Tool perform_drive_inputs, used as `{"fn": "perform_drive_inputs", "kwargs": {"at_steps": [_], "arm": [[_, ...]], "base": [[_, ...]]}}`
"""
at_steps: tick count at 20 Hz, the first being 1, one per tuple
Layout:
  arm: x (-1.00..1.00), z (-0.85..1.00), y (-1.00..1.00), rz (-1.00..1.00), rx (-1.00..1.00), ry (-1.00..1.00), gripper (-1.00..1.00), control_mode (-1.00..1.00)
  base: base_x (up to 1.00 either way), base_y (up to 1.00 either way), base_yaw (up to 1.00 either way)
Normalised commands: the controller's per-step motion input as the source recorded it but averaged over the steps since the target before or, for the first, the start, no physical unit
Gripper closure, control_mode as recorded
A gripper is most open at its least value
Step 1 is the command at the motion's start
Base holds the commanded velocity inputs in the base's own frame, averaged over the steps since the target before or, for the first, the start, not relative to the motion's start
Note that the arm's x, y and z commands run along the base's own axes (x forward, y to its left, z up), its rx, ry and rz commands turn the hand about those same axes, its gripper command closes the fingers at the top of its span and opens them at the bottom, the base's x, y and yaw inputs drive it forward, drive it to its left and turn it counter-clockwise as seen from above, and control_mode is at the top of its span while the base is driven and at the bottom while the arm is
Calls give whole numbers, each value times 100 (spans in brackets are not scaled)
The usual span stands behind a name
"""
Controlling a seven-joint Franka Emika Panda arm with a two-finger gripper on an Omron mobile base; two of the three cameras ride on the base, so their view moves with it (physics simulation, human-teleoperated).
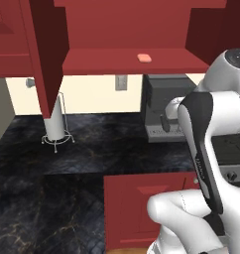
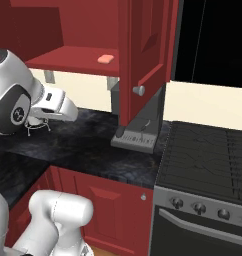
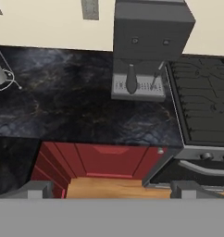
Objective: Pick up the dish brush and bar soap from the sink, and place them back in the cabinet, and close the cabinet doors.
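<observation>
Bar soap (image 1: 144, 58), salmon-orange and rounded, is seen lying on the smooth red shelf of the open cabinet (image 1: 92, 63), at 12 o'clock above the black marbled worktop (image 1: 92, 144). Hand (image 3: 111, 189) is spread wide, nothing held.

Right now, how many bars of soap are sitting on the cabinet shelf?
1. The bar soap lies on the red shelf of the open cabinet, toward its right side, above the coffee machine. The shelf's far left is in view and empty.
</observation>
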Motion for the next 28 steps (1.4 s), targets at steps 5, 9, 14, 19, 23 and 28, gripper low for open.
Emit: {"fn": "perform_drive_inputs", "kwargs": {"at_steps": [5, 9, 14, 19, 23, 28], "arm": [[0, 0, 0, 0, 0, 0, -100, 100], [0, 0, 0, 0, 0, 0, -100, 100], [0, 0, 0, 0, 0, 0, -100, 100], [0, 0, 0, 0, 0, 0, -100, 100], [0, 0, 0, 0, 0, 0, -100, 100], [0, 0, 0, 0, 0, 0, -100, 100]], "base": [[-52, -18, 0], [-65, -40, 0], [-53, -25, 15], [-42, 0, 43], [-34, 11, 56], [-31, 30, 60]]}}
